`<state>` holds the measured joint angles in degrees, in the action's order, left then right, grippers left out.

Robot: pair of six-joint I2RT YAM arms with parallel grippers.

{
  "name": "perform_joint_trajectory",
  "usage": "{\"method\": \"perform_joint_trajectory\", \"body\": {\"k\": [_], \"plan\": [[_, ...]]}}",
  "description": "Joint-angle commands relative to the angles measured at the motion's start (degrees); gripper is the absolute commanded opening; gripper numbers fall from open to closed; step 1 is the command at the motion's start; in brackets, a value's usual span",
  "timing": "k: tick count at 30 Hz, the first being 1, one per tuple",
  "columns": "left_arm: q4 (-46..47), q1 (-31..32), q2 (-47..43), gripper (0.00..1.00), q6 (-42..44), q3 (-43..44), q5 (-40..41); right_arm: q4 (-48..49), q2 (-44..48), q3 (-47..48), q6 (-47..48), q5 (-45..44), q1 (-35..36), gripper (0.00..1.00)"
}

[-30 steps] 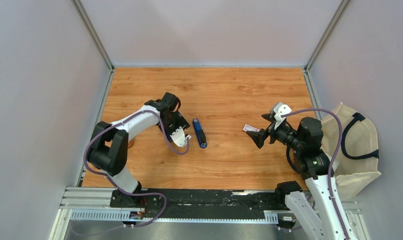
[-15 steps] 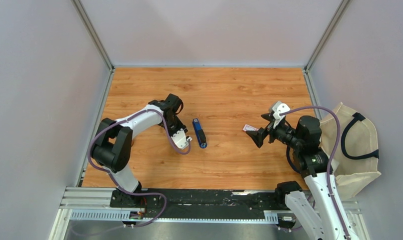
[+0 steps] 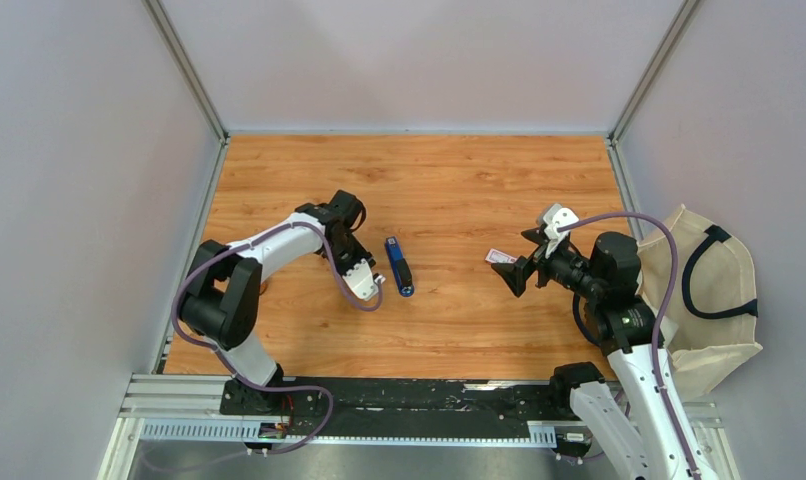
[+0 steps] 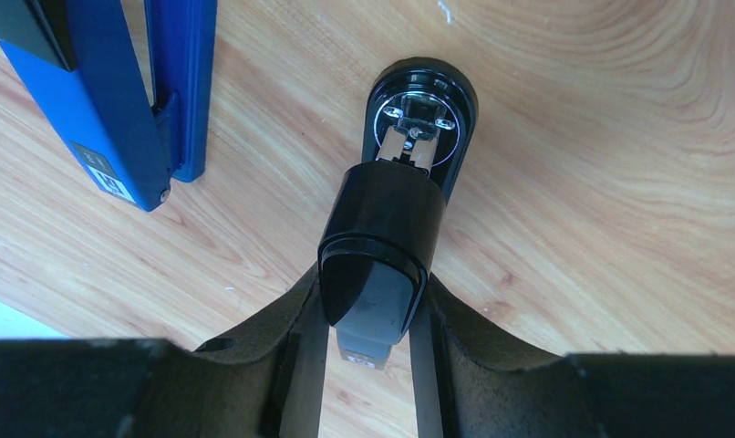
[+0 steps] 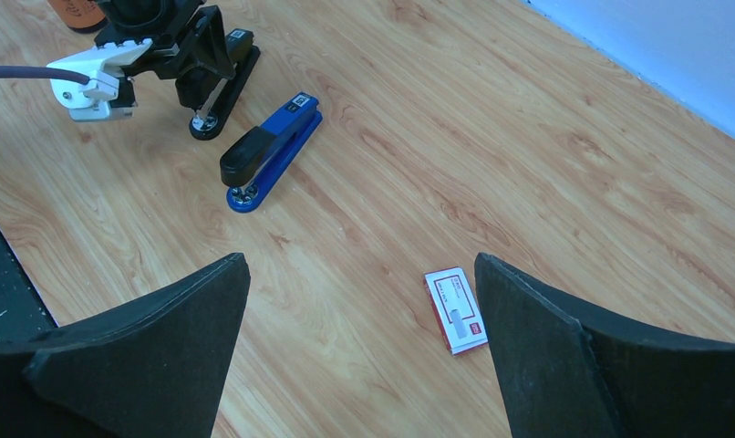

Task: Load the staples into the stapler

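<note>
The left tool [image 4: 368, 354] sits clamped on the black stapler [image 4: 387, 228], with the blue stapler [image 4: 118, 119] just beside it on the right. A crooked lift could knock that one or let the grip slip. The right tool [image 5: 359, 265], jaws wide apart, hovers over the staple box [image 5: 455, 310], which lies right of centre on the bench [image 3: 449, 180] with open room around it.

Top external: fixed, high behind the arm bases, looking down on the whole wooden tabletop [image 3: 459, 170]. Left wrist: very close, facing down at black plastic stapler [image 4: 379, 237], blue metal stapler [image 4: 118, 100] at frame edge. Right wrist: low, oblique, farther off; both staplers in shot. Shares small white red-labelled staple box [image 5: 455, 308] with top view.
</note>
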<state>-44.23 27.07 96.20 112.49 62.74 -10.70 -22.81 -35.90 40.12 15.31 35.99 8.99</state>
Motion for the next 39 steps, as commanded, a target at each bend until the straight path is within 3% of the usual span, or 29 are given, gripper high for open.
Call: {"method": "perform_joint_trajectory", "body": {"k": [1, 11, 16, 19, 26, 32, 39], "plan": [[0.5, 0.7, -4.8, 0.0, -8.0, -1.9, -4.0, 2.8, 0.5, 0.0, 0.4, -0.6, 0.3, 1.0], [12.3, 0.6, -12.5, 0.0, -38.1, -6.0, -5.6, 4.2, -1.2, 1.4, -2.1, 0.0, 0.3, 1.0], [6.5, 0.6, -12.4, 0.0, -51.7, -1.1, -1.2, 4.1, -5.4, 4.2, -3.7, 0.7, 1.9, 0.99], [-0.4, 0.6, -12.4, 0.0, -53.7, 1.5, -2.9, 3.7, -8.9, 6.1, -2.0, 0.7, 4.4, 0.93], [-2.8, 0.7, -17.5, 0.0, -60.4, 1.2, -10.4, 5.6, -16.0, 10.3, 0.6, -1.5, 14.5, 1.0], [1.3, 0.7, -23.0, 0.0, -67.7, -0.2, -18.4, 12.1, -24.0, 10.9, 1.4, -0.5, 22.0, 0.91], [2.9, 0.6, -27.8, 0.0, -69.9, -3.6, -24.2, 14.7, -39.1, 17.7, -1.3, 5.6, 26.9, 0.77]]}}
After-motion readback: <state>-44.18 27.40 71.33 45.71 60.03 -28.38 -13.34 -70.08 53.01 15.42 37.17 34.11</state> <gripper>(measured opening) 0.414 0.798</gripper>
